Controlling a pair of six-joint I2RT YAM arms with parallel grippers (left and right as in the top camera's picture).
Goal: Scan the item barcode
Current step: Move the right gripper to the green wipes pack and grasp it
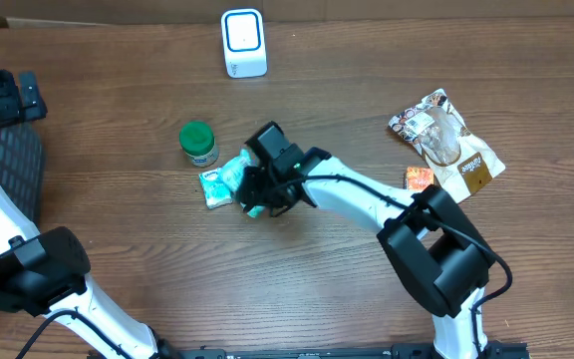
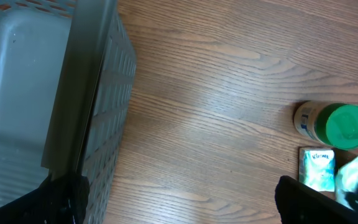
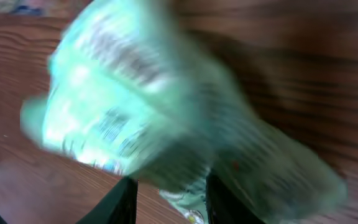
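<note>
Pick-up step: right gripper (image 1: 255, 189) is down on the green packet (image 1: 217, 185), which lies on the table just beside the green-capped bottle (image 1: 198, 143). The packet sits between the fingers, but we cannot tell if the hold is firm. Left gripper (image 2: 182, 208) is spread wide, holding nothing, by the basket (image 2: 104, 124). Next we'd lift and turn the barcode toward the scanner (image 1: 243, 43), well apart at the far edge. Counts: one scanner, one bottle, one snack bag (image 1: 446, 150), one orange packet (image 1: 419, 178), one basket, and one green packet — possibly two.
</note>
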